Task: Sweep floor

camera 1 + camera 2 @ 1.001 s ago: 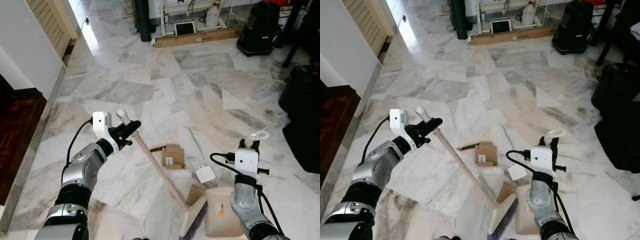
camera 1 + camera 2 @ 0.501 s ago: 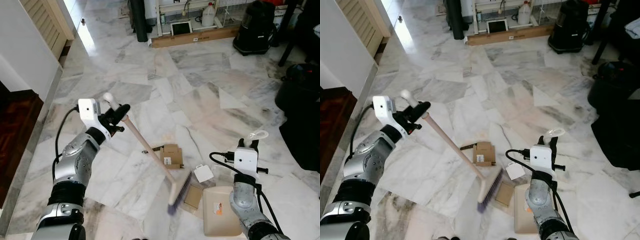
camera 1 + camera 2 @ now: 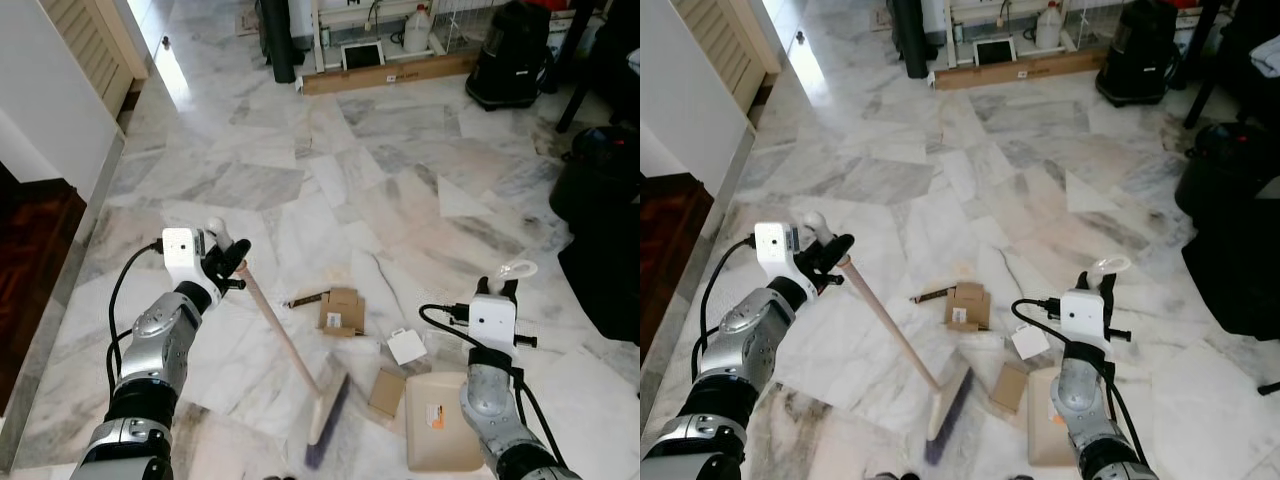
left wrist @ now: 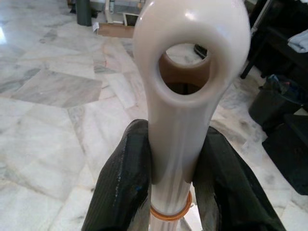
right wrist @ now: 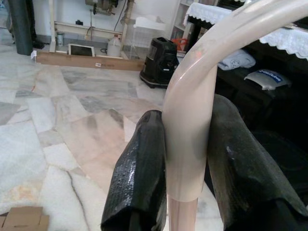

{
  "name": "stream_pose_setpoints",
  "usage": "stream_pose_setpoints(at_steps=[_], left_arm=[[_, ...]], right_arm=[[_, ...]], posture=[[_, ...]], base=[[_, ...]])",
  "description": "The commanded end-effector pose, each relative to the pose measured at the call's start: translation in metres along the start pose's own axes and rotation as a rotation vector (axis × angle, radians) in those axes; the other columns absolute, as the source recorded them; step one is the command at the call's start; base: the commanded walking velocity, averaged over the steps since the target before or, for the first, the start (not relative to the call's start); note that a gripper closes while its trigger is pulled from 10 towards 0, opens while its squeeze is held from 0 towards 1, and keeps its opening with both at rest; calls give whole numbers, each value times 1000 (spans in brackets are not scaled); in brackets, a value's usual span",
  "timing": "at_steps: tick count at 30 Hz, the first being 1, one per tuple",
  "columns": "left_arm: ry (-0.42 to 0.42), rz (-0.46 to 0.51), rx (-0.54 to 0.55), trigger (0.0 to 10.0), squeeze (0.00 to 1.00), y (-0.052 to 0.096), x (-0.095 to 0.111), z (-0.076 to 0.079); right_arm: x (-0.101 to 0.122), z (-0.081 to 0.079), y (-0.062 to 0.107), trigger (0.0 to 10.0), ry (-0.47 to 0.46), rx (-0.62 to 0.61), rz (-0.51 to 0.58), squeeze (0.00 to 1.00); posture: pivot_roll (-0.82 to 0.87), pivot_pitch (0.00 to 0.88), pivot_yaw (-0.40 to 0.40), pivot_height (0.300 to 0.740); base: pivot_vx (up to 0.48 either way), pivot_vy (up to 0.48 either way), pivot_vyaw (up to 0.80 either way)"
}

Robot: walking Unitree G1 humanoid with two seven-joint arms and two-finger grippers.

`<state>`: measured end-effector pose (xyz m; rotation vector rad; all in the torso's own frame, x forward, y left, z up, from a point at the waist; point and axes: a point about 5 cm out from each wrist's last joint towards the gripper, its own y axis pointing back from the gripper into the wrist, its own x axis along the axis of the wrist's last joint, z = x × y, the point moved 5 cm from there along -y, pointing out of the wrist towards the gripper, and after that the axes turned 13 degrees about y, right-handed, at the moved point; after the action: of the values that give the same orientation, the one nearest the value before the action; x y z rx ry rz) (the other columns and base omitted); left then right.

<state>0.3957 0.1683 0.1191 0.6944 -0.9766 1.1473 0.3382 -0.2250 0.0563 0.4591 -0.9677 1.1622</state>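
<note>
My left gripper [image 3: 228,264] is shut on the top of a broom handle [image 3: 282,336]. In the left wrist view the black fingers [image 4: 126,179] clamp the cream handle end [image 4: 191,72] below its loop. The broom head [image 3: 325,418] rests on the marble floor, left of a beige dustpan [image 3: 441,428]. My right gripper [image 3: 504,289] is shut on the dustpan's upright handle [image 5: 190,120], with black fingers [image 5: 140,179] on both sides. A cardboard box [image 3: 343,309], a brown card [image 3: 385,390] and a white card [image 3: 408,346] lie between broom and dustpan.
A dark strip [image 3: 304,298] lies by the box. A black vacuum [image 3: 515,55] and a long carton [image 3: 395,72] stand at the back, a black bin [image 3: 605,180] at the right. At the left are a louvered door [image 3: 100,40] and dark wooden flooring [image 3: 30,250].
The broom head has swung left, away from the dustpan's edge, and now rests further left. My left gripper shifted with the handle top. The right gripper and dustpan stayed put.
</note>
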Motion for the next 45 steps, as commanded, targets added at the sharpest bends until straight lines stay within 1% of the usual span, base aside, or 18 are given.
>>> stream_pose_setpoints(at_steps=[1,8,10,15,17,18,19,21,26,28,29,31,32,36,37,38,44,45], left_arm=[[-11,10,6,10000,0,-3,1,1],[32,15,22,10000,0,-10,-6,4],[54,5,19,10000,0,-12,-10,6],[159,-27,1,10000,0,-16,-17,9],[193,-32,-4,10000,0,-16,-18,9],[211,-34,-8,10000,0,-17,-18,9],[211,-34,-8,10000,0,-17,-18,9],[242,-34,-33,10000,0,-17,-15,11],[238,-40,-53,10000,0,-16,-13,11],[236,-41,-58,10000,0,-15,-12,9],[236,-41,-58,10000,0,-15,-12,9],[236,-39,-62,10000,0,-13,-10,7],[238,-40,-65,10000,0,-13,-9,6],[234,-42,-68,10000,0,-12,-7,5],[234,-42,-68,10000,0,-12,-7,5],[226,-42,-68,10000,0,-13,-6,4],[210,-22,-82,10000,0,-12,2,6],[201,-13,-85,10000,0,-10,5,5]], right_arm=[[-14,-8,11,10000,19,47,-52,0],[-15,-7,13,10000,11,44,-47,0],[-15,-8,14,10000,-22,47,-55,0],[-14,-12,16,10000,-54,61,-65,0],[-14,-15,17,10000,-76,74,-73,0],[-15,-17,17,10000,-113,72,-92,0],[-15,-17,17,10000,-113,72,-92,0],[-13,-21,16,10000,-198,79,-122,0],[0,-32,11,10000,-261,132,-97,0],[8,-36,7,10000,-318,148,-84,0],[8,-36,7,10000,-318,148,-84,0],[17,-38,3,10000,-381,157,-70,0],[21,-39,-1,10000,-443,158,-71,0],[27,-41,-6,10000,-559,167,-85,0],[27,-41,-6,10000,-559,167,-85,0],[29,-41,-9,10000,-593,177,-85,0],[30,-38,-12,10000,-595,189,-69,0],[30,-35,-14,10000,-596,185,-61,0]], posture=[[92,151,120,740],[80,158,123,740],[78,162,124,740],[75,165,128,740],[79,166,128,740],[84,166,127,740],[84,166,127,740],[91,164,126,740],[94,159,127,740],[100,153,125,740],[100,153,125,740],[104,148,124,740],[107,145,124,740],[107,135,123,740],[107,135,123,740],[108,129,123,740],[106,106,118,740],[107,96,111,740]], base=[[0,0,0],[0,0,0],[0,0,0],[0,0,0],[0,0,0],[0,0,0],[0,0,0],[0,0,0],[0,0,0],[0,0,0],[0,0,0],[0,0,0],[0,0,0],[0,0,0],[0,0,0],[0,0,0],[0,0,0],[0,0,0]])
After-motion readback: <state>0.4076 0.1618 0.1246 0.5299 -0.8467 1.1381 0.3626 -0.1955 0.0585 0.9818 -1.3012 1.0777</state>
